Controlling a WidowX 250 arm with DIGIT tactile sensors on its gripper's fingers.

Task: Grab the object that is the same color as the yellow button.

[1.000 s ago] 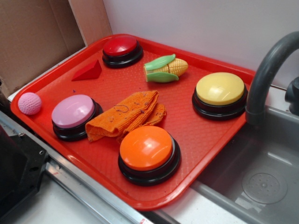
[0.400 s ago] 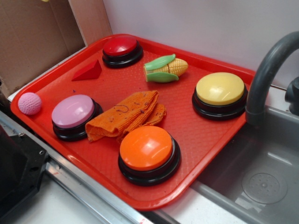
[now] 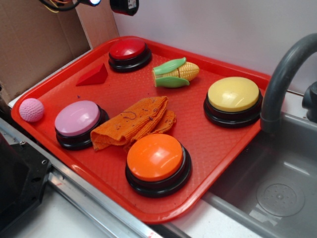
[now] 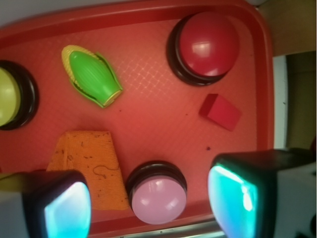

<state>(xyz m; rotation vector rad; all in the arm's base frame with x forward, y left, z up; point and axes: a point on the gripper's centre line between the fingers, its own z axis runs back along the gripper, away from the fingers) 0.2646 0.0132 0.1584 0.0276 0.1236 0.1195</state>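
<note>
We are hovering high over the red tray [image 3: 218, 148], the claw [image 4: 148, 198] spread wide and grasping nothing, its two fingers [image 4: 64, 208] framing the bottom of the wrist view; in the exterior view the claw's fingertips are showing at the top edge, one of them lit; the toy corn cob [image 3: 176, 73] is lying on its side in the far part of the tray, between the red button [image 3: 129, 52] and the yellow button [image 3: 233, 96], touching neither; we are judging it the target because its kernels are matching the yellow dome, while the orange cloth [image 3: 133, 121] is only matching the orange button [image 3: 156, 158]; in the wrist view the corn cob [image 4: 91, 75] is sitting up and to the left, well apart from the claw, which is hanging above the pink button [image 4: 156, 198]; we are probably needing to shift towards the cob and descend, closing across its narrow width; the red wedge [image 3: 92, 76] and pink ball [image 3: 31, 109] are lying clear of that path
</note>
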